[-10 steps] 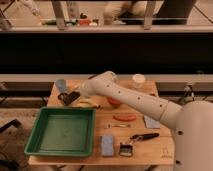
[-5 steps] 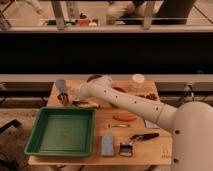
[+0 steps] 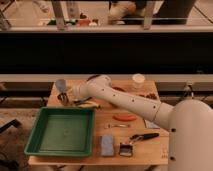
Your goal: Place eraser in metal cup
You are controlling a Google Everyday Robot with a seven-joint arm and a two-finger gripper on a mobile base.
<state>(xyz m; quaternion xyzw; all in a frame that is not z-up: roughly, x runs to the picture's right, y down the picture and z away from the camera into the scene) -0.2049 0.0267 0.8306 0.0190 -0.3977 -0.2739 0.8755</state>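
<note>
My gripper (image 3: 65, 98) is in the air over the far left of the wooden table (image 3: 150, 152), to the right of the pale blue cup (image 3: 61, 85). The white arm reaches to it from the lower right. The gripper is shut. A small dark shape sits right at its tip, and I cannot tell whether that is the eraser, the metal cup or part of the gripper. Neither the eraser nor the metal cup shows clearly apart from the gripper.
A green tray (image 3: 60, 131) fills the table's front left. A pale blue block (image 3: 107, 145) and a black-handled brush (image 3: 137, 140) lie at the front. An orange-red object (image 3: 124, 117) lies mid-table, a yellowish item (image 3: 90, 104) under the arm, a white cup (image 3: 138, 80) at the back.
The gripper has moved a little near the pale blue cup and has shut. The dark object seen there earlier is still in view.
</note>
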